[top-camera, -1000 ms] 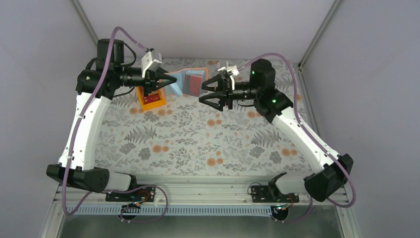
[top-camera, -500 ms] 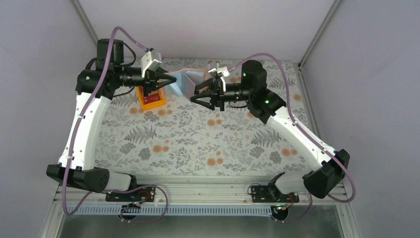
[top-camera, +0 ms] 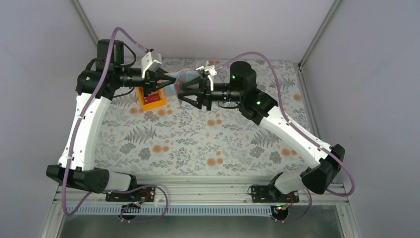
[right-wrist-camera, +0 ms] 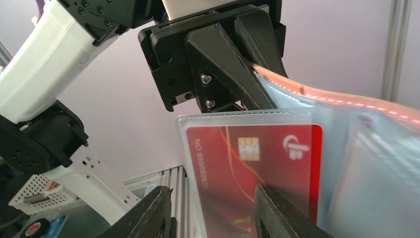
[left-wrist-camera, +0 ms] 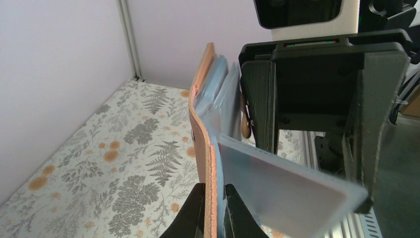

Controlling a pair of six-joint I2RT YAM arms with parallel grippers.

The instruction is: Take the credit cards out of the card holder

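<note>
Orange tray [top-camera: 154, 103] near the far-left corner of a table [top-camera: 198, 144] with fern-and-flower print

The left arm [top-camera: 85, 126] and right arm [top-camera: 293, 135] were white with black joints. A purple cable [top-camera: 115, 37] ran along each. Green lights [top-camera: 233, 78] shone on the right one. The left gripper [top-camera: 171, 80] was black, with silver screws [right-wrist-camera: 204, 78].

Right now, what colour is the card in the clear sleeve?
The card is red with pale markings; best in right wrist view.
</note>
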